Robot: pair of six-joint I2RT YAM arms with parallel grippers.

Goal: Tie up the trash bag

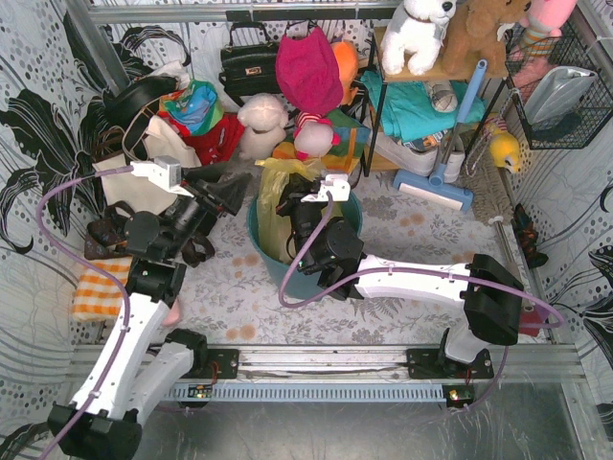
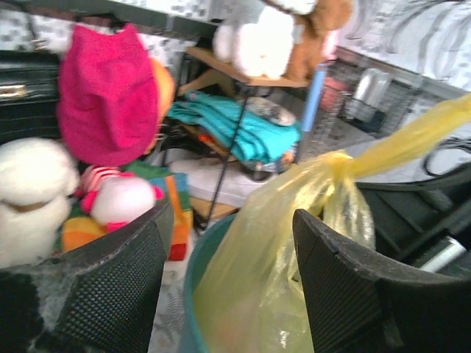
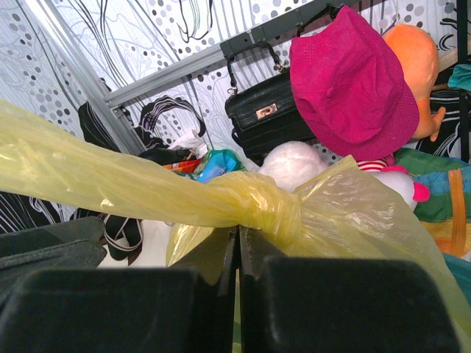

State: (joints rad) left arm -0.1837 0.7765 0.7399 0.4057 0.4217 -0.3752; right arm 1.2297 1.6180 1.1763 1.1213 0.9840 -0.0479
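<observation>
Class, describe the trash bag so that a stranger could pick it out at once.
On the floral table, a round teal bin stands at the centre. The trash bag sits in it. Unlike the soft toys and black handbag behind, it is thin translucent yellow-green plastic, gathered tight at the top.

This is a robot test cell dressed as a cluttered home corner: a metal frame [image 1: 239, 11] boxes it in, sheets of black-and-white wallpaper [image 1: 38, 105] stand in for walls, and two arms [image 1: 412, 278] are bolted to a rail [image 1: 326, 362] at the near edge. The homely side is the clutter at the back: plush toys [image 1: 419, 34] on a shelf [image 1: 442, 73], a handbag [image 1: 249, 62], a pink hat [image 1: 308, 69], a wire basket [image 1: 560, 91], a checked cloth [image 1: 101, 287], and a teal bin [image 1: 352, 211] holding a trash bag [image 1: 273, 206] on a flowered mat [image 1: 412, 225]
</observation>
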